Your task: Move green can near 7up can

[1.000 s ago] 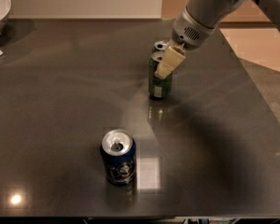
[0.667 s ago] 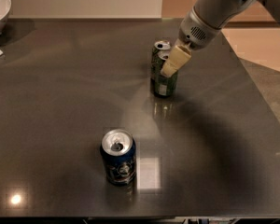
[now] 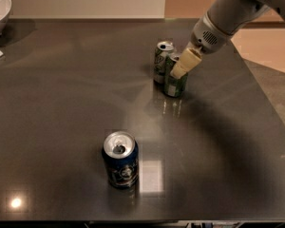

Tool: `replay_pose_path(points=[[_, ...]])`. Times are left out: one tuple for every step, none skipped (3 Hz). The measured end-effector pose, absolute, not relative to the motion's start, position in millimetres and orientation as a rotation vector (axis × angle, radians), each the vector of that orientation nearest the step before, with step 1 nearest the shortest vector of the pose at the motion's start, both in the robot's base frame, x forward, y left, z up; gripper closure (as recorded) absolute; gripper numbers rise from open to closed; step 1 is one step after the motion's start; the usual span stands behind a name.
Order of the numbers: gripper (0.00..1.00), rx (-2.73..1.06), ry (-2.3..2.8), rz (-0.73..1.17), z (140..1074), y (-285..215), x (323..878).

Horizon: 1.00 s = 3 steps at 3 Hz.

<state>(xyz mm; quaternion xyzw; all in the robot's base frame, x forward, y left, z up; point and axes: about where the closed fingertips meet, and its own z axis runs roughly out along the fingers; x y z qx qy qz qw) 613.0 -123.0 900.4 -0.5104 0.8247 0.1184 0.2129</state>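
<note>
The green can (image 3: 175,83) stands upright on the table (image 3: 61,103), just beside the 7up can (image 3: 160,61), seemingly where the task wants it. The gripper (image 3: 183,65) sits at the green can's top, and whether the jaws clasp it cannot be told.

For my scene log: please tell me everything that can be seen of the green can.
The green can is a dark green, metal-looking drink can with a pale label panel. It stands upright on the dark table, close beside the 7up can. The tool is at its top, hiding part of the rim; whether it grips the can cannot be told.
</note>
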Motion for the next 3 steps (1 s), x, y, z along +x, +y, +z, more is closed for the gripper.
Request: replay_pose_path(points=[[0.13, -1.39, 2.278, 0.319, 898.2, -129.0, 614.0], [0.0, -1.391, 2.278, 0.32, 896.8, -127.8, 614.5], [0.0, -1.391, 2.278, 0.32, 896.7, -127.7, 614.5]])
